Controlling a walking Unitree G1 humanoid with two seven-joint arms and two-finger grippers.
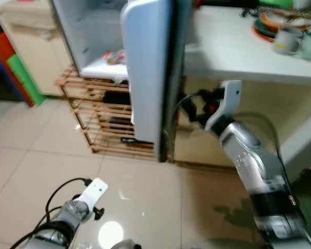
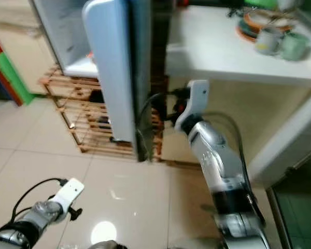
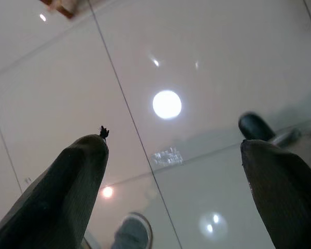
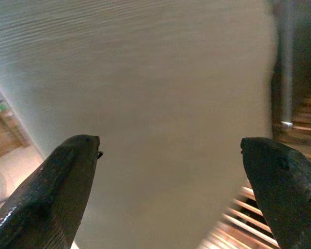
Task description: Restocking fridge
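Right wrist view: right gripper (image 4: 171, 150) is seen with its 2 fingers (image 4: 57, 192) spread wide, nothing held between them. The pale outer face of the fridge door (image 4: 160, 93) is framed straight ahead, close; contact cannot be confirmed.

From the head cameras, the right arm is raised at the hinge-side back of the fridge door (image 1: 147, 67), the gripper itself visible just right of the door's edge. The door stands open, edge-on to the camera, long axis vertical. It lies to the robot's left of the right gripper, so a push toward the left would likely swing it shut — judged, not observed.

Beyond the door, the fridge (image 1: 88, 36) interior is exposed, with a red-and-white packet (image 1: 114, 56) on its bottom shelf. The fridge sits on a wooden rack (image 1: 101, 122). To the right, a counter (image 1: 233, 52) carries mugs (image 1: 287, 40) and plates.

Left gripper (image 3: 171, 150) is open and empty, hanging low over the tiled floor (image 3: 145, 67), well apart from the door. The right arm is clearly nearer.
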